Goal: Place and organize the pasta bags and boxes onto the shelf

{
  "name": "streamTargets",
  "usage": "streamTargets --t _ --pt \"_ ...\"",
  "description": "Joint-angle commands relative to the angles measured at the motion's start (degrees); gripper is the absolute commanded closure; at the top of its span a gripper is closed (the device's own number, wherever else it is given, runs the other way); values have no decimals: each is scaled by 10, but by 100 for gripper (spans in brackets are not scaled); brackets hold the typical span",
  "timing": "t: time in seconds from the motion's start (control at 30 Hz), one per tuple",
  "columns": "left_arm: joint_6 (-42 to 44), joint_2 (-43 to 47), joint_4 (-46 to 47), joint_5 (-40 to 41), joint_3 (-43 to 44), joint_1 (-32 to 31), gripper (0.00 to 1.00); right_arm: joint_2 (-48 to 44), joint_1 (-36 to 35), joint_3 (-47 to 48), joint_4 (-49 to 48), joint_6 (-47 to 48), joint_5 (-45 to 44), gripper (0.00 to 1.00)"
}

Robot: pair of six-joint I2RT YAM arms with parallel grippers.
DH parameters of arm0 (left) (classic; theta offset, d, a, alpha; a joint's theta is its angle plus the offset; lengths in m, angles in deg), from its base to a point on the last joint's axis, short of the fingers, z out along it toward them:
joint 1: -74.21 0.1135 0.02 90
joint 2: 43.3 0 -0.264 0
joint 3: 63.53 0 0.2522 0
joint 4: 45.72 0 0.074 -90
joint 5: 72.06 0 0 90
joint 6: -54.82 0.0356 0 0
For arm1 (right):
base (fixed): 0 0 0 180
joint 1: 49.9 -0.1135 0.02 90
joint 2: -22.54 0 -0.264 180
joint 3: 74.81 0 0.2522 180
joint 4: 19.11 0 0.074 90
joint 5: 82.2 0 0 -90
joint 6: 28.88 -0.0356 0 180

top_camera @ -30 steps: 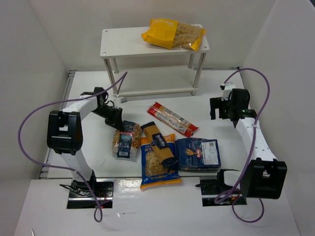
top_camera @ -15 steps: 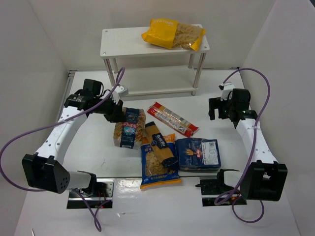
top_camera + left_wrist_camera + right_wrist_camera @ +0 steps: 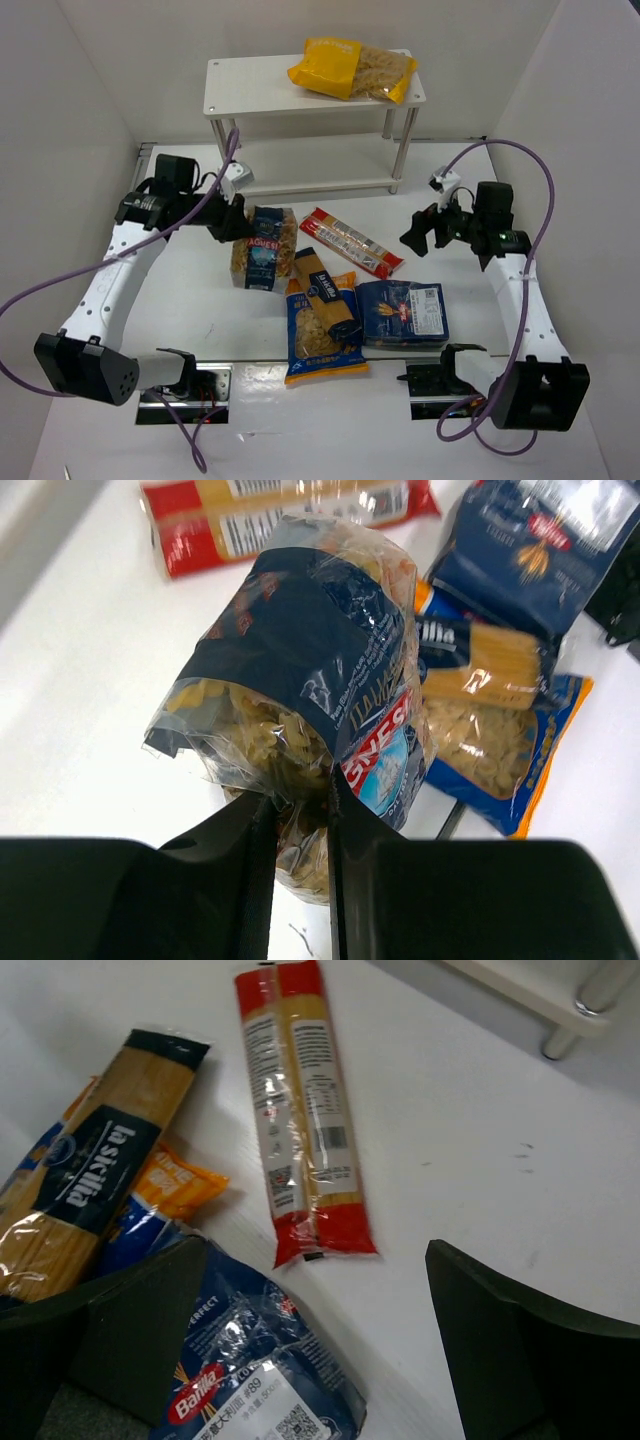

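Note:
My left gripper point(image 3: 232, 222) is shut on the clear bag with the dark blue label point(image 3: 262, 250), pinching its end point(image 3: 300, 780) and holding it lifted left of the other packs. The big yellow bag point(image 3: 352, 68) lies on the top board of the white shelf point(image 3: 250, 90). On the table lie the long red-clear packet point(image 3: 350, 242), the long yellow box point(image 3: 318, 285), the blue-orange bag point(image 3: 322, 345) and the flat dark blue pack point(image 3: 402, 312). My right gripper point(image 3: 425, 232) is open and empty, above the table right of the red-clear packet point(image 3: 300, 1110) and beyond the dark blue pack point(image 3: 250, 1380).
White walls stand close on both sides and behind the shelf. The shelf's lower board point(image 3: 320, 185) is bare. Purple cables point(image 3: 520, 160) loop from both arms. The yellow box point(image 3: 90, 1200) rests on the blue-orange bag point(image 3: 170, 1185).
My left arm has swung up and lifted the clear bag off the table, toward the shelf. My right gripper has moved left and up toward the packs, jaws wide.

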Motion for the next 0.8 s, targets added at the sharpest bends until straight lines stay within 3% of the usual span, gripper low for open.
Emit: streamTargets --t 0.0,0.1,0.47,0.77 --pt "-30 28 52 -90 59 16 100 15 -39 32 23 39 72 0" --pt "-36 34 57 -116 80 29 100 35 -101 60 29 52 72 0" --pt "-78 39 70 -201 140 78 100 172 -160 141 53 75 178 0" --pt "-125 21 110 -173 216 90 100 140 -160 89 34 90 58 0"
